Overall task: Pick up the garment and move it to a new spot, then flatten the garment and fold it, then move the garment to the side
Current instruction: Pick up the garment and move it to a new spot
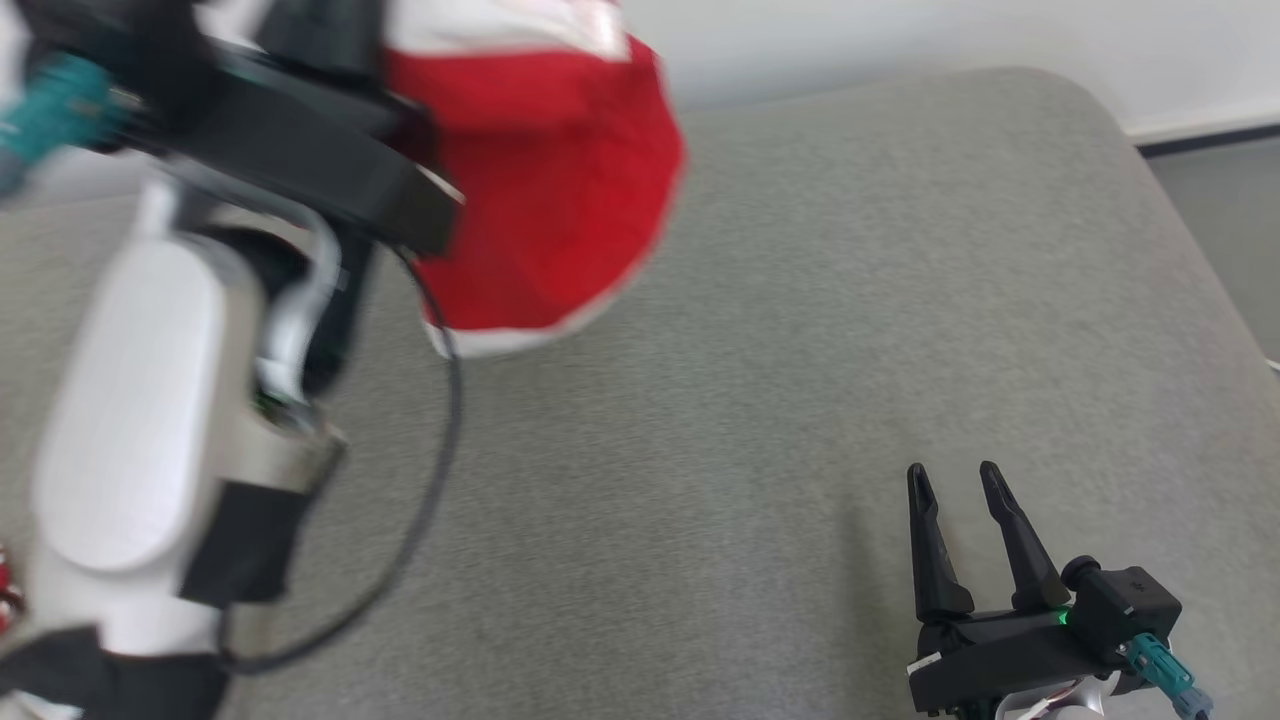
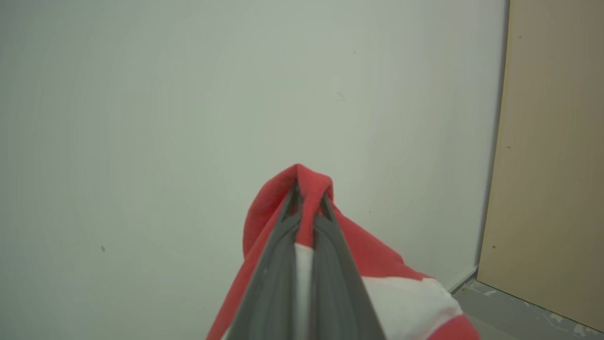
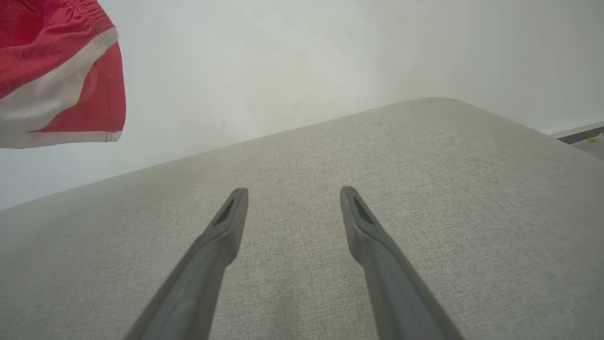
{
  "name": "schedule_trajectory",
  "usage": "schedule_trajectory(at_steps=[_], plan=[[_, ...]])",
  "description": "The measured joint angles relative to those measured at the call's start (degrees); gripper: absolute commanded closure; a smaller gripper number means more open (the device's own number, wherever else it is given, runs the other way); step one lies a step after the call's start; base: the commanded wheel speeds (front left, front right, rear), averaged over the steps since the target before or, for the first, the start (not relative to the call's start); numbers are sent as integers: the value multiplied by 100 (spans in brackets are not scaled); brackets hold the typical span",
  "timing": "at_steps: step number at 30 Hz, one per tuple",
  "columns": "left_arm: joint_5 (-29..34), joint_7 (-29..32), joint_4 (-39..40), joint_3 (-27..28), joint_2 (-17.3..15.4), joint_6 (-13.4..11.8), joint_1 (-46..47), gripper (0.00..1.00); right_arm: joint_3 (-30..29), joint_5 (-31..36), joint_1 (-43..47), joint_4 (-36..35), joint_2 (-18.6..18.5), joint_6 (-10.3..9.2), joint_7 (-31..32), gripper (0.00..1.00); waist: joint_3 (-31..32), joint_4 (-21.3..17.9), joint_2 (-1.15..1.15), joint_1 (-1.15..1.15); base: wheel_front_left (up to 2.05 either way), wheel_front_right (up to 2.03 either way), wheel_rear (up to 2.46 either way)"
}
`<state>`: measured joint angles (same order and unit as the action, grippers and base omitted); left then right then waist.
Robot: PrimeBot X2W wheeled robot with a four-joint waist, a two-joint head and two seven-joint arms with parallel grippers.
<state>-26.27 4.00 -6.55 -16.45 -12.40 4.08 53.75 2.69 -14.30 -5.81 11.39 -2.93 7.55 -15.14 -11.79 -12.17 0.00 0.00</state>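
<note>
The garment (image 1: 545,190) is red with white bands and hangs in the air above the grey cushion (image 1: 800,350), blurred, at the upper left of the head view. My left gripper (image 2: 309,191) is shut on a fold of the garment (image 2: 377,264), which drapes over both fingers. In the right wrist view the garment (image 3: 52,80) hangs at the top left. My right gripper (image 1: 955,480) stands open low over the cushion at the lower right, nothing between its fingers (image 3: 226,222).
My raised left arm (image 1: 140,400) and its black cable (image 1: 440,450) cover the left of the head view. A white wall (image 2: 188,118) stands behind the cushion, a beige panel (image 2: 552,156) and grey floor (image 1: 1220,230) lie to the right.
</note>
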Motion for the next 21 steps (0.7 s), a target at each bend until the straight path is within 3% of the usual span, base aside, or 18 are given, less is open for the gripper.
schedule_trajectory(at_steps=[8,21], plan=[[-55,-88,-37,-414,322,2,-719,100,-38,-24,6,-1,0,0,0,0,-149,-307,0,0,0,0,0],[-242,-672,-1218,-738,447,52,-2348,100,10,1,-8,38,1,0,0,0,-162,-172,0,0,0,0,0]])
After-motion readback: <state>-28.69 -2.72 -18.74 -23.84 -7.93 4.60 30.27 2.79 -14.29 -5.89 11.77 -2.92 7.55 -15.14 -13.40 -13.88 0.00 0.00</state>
